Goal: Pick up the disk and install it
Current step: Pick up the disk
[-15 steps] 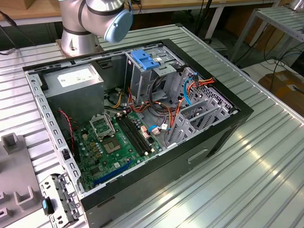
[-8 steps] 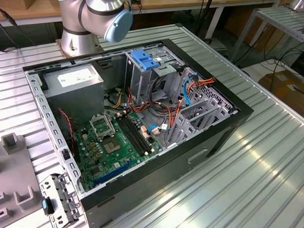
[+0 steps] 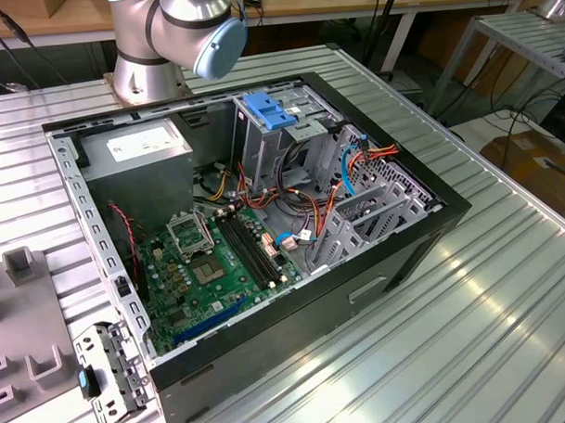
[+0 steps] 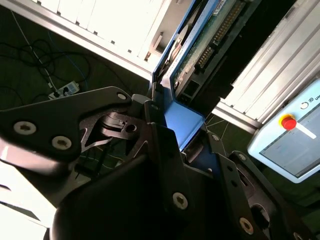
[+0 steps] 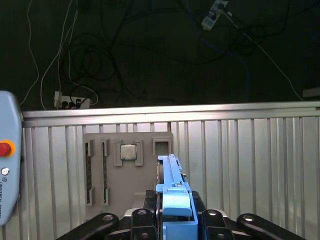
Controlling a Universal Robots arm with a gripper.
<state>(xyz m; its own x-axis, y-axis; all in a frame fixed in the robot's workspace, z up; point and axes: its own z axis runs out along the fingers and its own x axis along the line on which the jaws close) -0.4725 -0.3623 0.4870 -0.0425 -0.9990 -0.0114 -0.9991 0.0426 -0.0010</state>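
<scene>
Blue-railed disk is pinched edge-on between the gripper fingers in the first wrist view. It shows against the grey fixture tray near the ribbed table's edge. Computer case lies open.

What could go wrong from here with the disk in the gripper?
1. The gripper clamps the disk at one blue-railed end. The rest sticks out unsupported, so it might tilt or slip in the grip.
2. Loose orange and red cables lie beside the metal cage inside the open case. They could snag the disk on the way in.
</scene>
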